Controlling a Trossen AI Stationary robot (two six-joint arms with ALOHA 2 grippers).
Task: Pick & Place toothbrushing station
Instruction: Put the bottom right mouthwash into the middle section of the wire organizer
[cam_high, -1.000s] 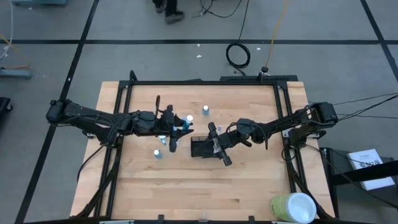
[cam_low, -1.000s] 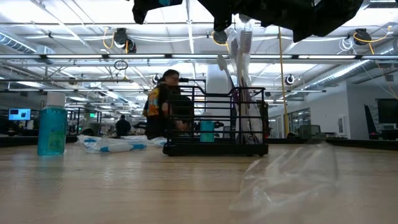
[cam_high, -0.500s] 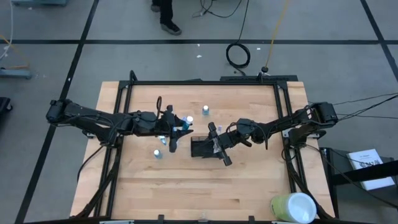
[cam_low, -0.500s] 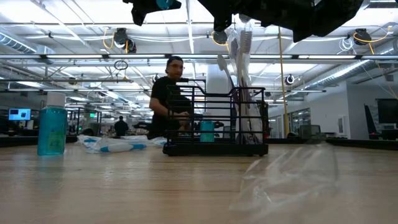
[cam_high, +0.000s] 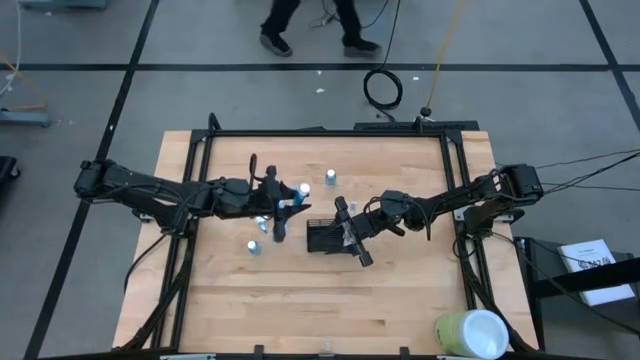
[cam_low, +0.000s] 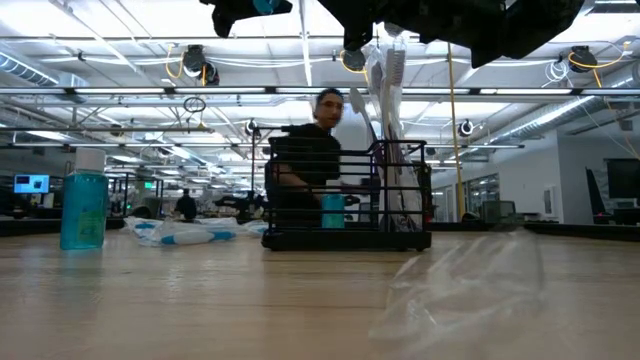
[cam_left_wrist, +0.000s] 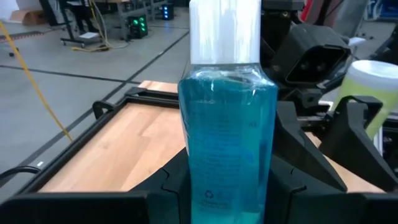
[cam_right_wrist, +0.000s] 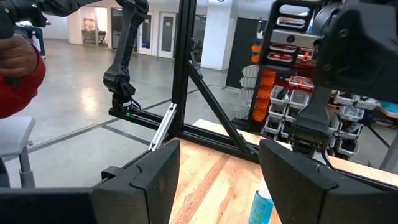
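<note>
The toothbrushing station (cam_high: 322, 238) is a small black wire holder standing on its base at the table's middle. In the low view (cam_low: 345, 200) wrapped toothbrushes (cam_low: 388, 90) stick up out of it. My right gripper (cam_high: 348, 232) is open and empty just right of and above the holder; its wrist view (cam_right_wrist: 217, 168) shows nothing between the fingers. My left gripper (cam_high: 285, 207) hovers left of the holder, shut on a blue bottle with a white cap (cam_left_wrist: 227, 124). My left gripper pinches the blue bottle's lower body (cam_left_wrist: 194, 186) between its two fingers, one on each side. In the wrist view the bottle stands along the fingers with its white cap (cam_left_wrist: 224, 31) away from the wrist. In the low view it is lifted clear of the table.
Small blue bottles stand at the far middle (cam_high: 331, 178) and left of the holder (cam_high: 254, 247); one shows large in the low view (cam_low: 83, 205). A white packet (cam_low: 180, 233) lies on the table. A black frame (cam_high: 330, 132) rims the table. A person (cam_low: 310, 160) moves beyond the far edge.
My right arm has kept still; my left gripper has shifted slightly. The person beyond the far edge has walked toward the table's right.
</note>
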